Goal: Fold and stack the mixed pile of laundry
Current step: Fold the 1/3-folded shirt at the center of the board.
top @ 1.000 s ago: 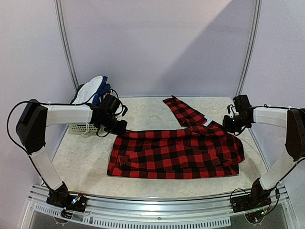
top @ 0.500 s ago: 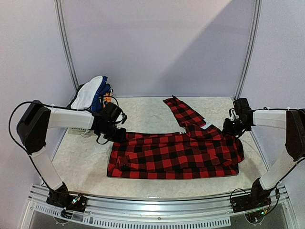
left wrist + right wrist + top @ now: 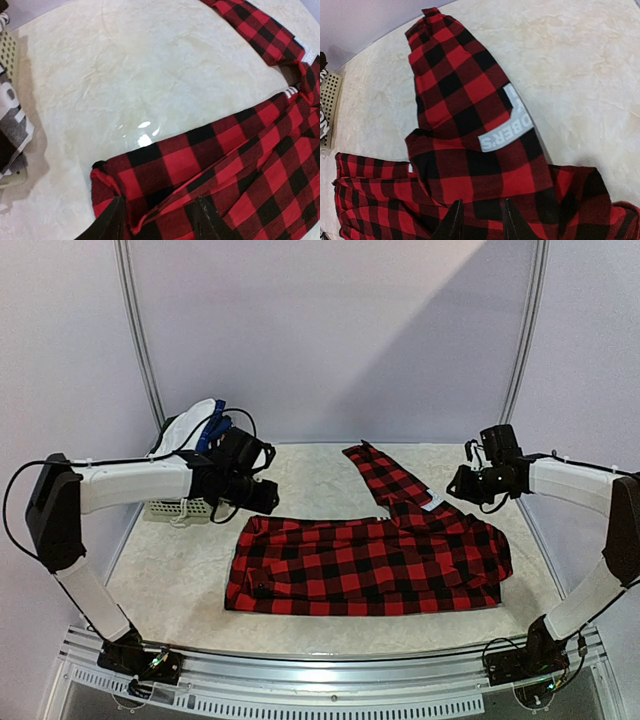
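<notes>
The red-and-black plaid shirt (image 3: 370,565) lies flat and folded lengthwise on the table, with one sleeve (image 3: 385,475) reaching toward the back. The sleeve carries a white lettered patch (image 3: 507,125). My left gripper (image 3: 257,497) hovers open and empty just above the shirt's back left corner (image 3: 150,170). My right gripper (image 3: 465,485) hovers open and empty over the shirt's back right part, near the base of the sleeve (image 3: 470,165). A white T-shirt (image 3: 188,430) and a blue cloth (image 3: 212,428) are heaped in the basket at the back left.
A small white lattice basket (image 3: 172,508) stands at the back left corner, behind my left arm. Its edge also shows in the left wrist view (image 3: 11,52), with a grey-and-white lettered garment (image 3: 10,117) beside it. Metal frame posts (image 3: 140,350) rise at the back.
Both grippers dipped to the shirt's back edge and have now lifted off it. The right gripper moved a little left. The shirt stays flat.
</notes>
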